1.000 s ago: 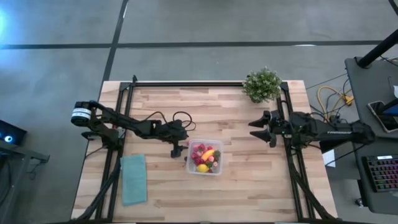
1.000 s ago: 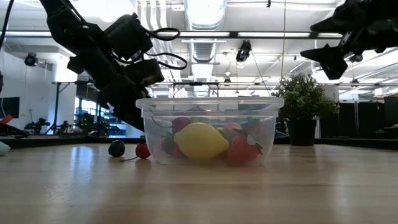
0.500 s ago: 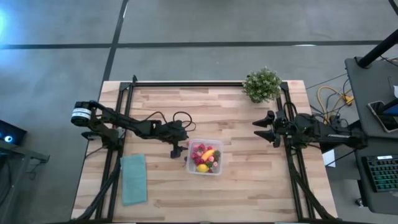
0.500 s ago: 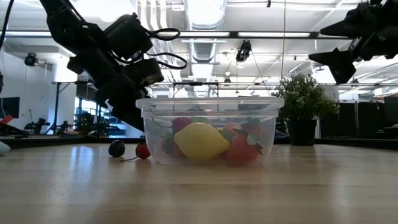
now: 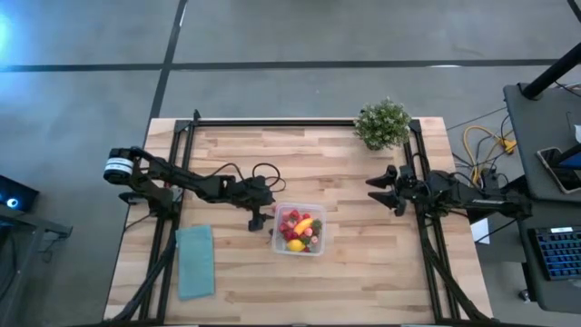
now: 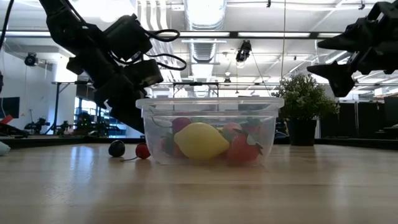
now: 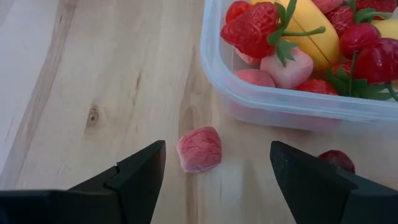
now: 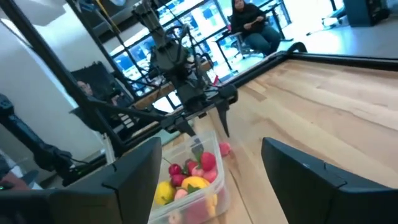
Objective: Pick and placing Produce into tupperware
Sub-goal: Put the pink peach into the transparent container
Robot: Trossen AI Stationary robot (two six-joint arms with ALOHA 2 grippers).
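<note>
Down at the table, the left gripper (image 7: 214, 171) hangs with its fingers spread apart and empty, straddling a pink berry (image 7: 199, 149) that lies on the wood just beside the clear tupperware (image 5: 299, 229). A darker red berry (image 7: 336, 160) lies nearby (partly hidden). Strawberries and a lemon (image 6: 200, 140) fill the tupperware. The right gripper (image 5: 379, 190), fingers parted and holding nothing, hovers well apart, near the potted plant (image 5: 382, 123).

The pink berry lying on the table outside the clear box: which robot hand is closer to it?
Left. The left gripper hangs open right over the pink berry, beside the tupperware; the right gripper hovers far off, near the table's right edge.
</note>
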